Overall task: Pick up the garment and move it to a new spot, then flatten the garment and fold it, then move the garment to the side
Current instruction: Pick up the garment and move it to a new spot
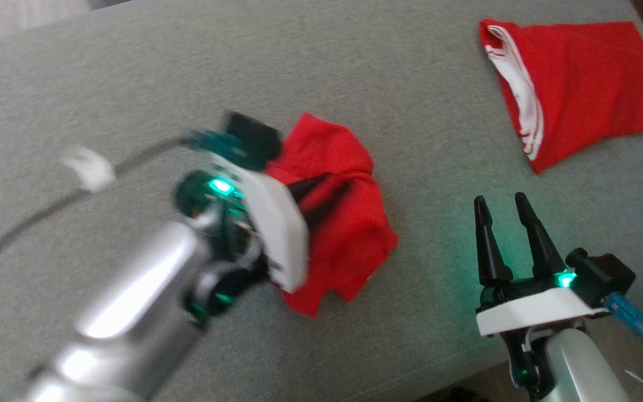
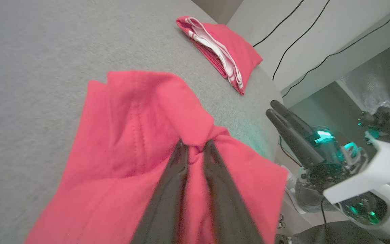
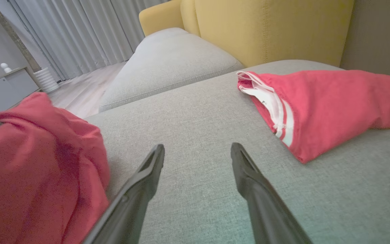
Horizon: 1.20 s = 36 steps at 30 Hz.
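The garment point(image 1: 349, 234) is a crumpled red cloth held up over the middle of the grey sofa cushion point(image 1: 132, 84). My left gripper point(image 1: 337, 181) reaches over it from the left, shut on a bunched fold near its top. In the left wrist view the two dark fingers point(image 2: 168, 189) pinch that fold of the garment point(image 2: 130, 128) at their tips, at my left gripper point(image 2: 195, 144). My right gripper point(image 1: 499, 199) stands open to the right of the garment, apart from it, nothing between its fingers. In the right wrist view my right gripper point(image 3: 197, 147) hovers over bare cushion, the garment point(image 3: 36, 162) at its left.
A second red garment with white stripes point(image 1: 589, 78) lies folded at the cushion's far right corner point(image 3: 333, 101). A black cable point(image 1: 20, 223) trails from my left arm. The cushion's front edge runs just below my right gripper. A yellow backrest point(image 3: 266, 27) rises behind.
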### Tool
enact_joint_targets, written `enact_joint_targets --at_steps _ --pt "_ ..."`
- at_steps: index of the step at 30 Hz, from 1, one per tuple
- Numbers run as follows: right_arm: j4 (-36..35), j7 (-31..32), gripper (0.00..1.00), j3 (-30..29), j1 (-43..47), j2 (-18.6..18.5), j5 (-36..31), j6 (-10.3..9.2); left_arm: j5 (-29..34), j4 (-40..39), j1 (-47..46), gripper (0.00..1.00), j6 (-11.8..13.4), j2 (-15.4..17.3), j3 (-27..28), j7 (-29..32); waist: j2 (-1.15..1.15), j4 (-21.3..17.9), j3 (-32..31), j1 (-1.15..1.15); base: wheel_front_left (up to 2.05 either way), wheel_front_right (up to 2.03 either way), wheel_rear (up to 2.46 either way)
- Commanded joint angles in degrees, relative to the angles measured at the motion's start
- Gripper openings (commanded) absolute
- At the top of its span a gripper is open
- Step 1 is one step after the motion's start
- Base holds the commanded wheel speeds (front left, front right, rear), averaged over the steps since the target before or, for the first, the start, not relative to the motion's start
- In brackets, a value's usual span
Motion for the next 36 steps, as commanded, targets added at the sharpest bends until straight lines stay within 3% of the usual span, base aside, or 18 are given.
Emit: enact_joint_targets --at_steps 1,5,10,14,20,24,30,36 --pt "-1.4 -0.8 1.0 1.4 -0.9 -0.3 0.4 0.39 2.8 0.1 -2.2 1.0 -0.2 -1.7 -0.1 -2.1 0.0 -1.3 0.2 -0.01 0.0 0.0 0.0" --pt "-1.1 -0.8 1.0 1.5 -0.4 -0.3 0.3 0.39 10.9 3.2 -2.5 1.0 -1.1 -7.4 -4.1 -11.5 0.0 -1.8 -0.3 -0.01 0.0 0.0 0.0" --pt "-1.3 -0.8 1.0 -0.3 1.2 -0.3 -1.2 0.39 18.6 3.0 -0.6 1.0 -0.1 -10.6 -5.2 -24.9 0.0 -0.4 -2.1 -0.01 0.0 0.0 0.0" --pt "-1.9 -0.8 1.0 -2.7 2.5 -0.3 -3.7 0.39 21.4 2.3 3.3 1.0 3.1 -9.3 -2.6 -33.4 0.0 2.1 -4.5 -0.01 0.0 0.0 0.0" --pt "-3.7 -0.8 1.0 -7.3 4.9 -0.3 -7.4 0.39 24.2 4.1 13.3 1.0 9.0 -4.6 1.6 -45.0 0.0 6.9 -8.9 -0.01 0.0 0.0 0.0" --pt "-4.0 -0.8 1.0 -9.9 6.4 -0.3 -9.6 0.39 23.4 6.9 21.3 1.0 12.1 -2.8 3.9 -50.8 0.0 9.8 -11.7 -0.01 0.0 0.0 0.0" --pt "-3.8 -0.8 1.0 -13.1 9.2 -0.3 -11.7 0.39 22.9 9.4 31.2 1.0 13.9 -2.3 8.2 -53.7 0.0 13.9 -15.4 -0.01 0.0 0.0 0.0" --pt "-2.5 -0.8 1.0 -14.0 11.3 -0.3 -13.2 0.39 28.0 8.1 36.9 1.0 12.8 -4.0 14.8 -53.9 0.0 16.6 -17.4 -0.01 0.0 0.0 0.0"
